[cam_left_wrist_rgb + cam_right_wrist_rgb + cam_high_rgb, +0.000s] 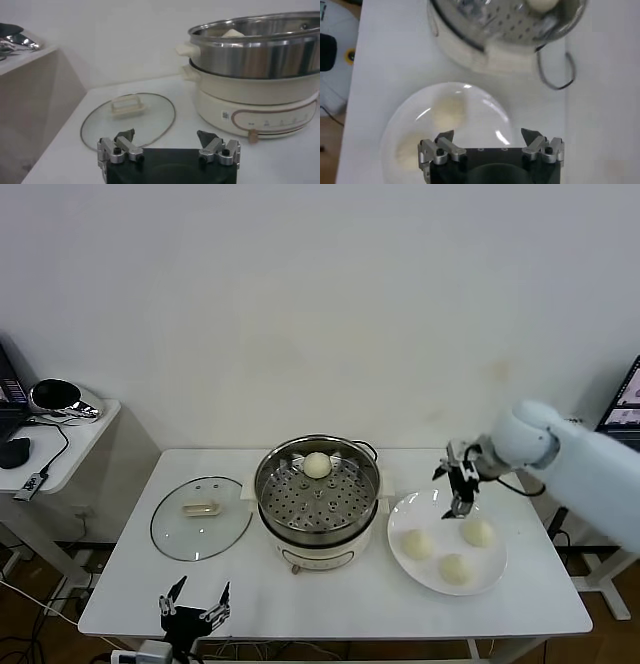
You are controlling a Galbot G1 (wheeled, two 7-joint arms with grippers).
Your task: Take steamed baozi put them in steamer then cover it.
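The steamer (318, 502) stands mid-table with one steamed baozi (317, 465) on the far side of its perforated tray. Three more baozi (417, 544) (478, 532) (455, 568) lie on a white plate (425, 509) to its right. My right gripper (458, 489) hovers open and empty over the plate's far edge. In the right wrist view my right gripper (488, 136) has a baozi (449, 111) just ahead of it. The glass lid (201, 517) lies flat left of the steamer. My left gripper (195, 604) waits open at the table's front edge, facing the lid (128, 117).
A low side table (60, 434) with a shiny helmet-like object and cables stands at the far left. A power cord (555, 70) loops behind the steamer. The wall runs close behind the table.
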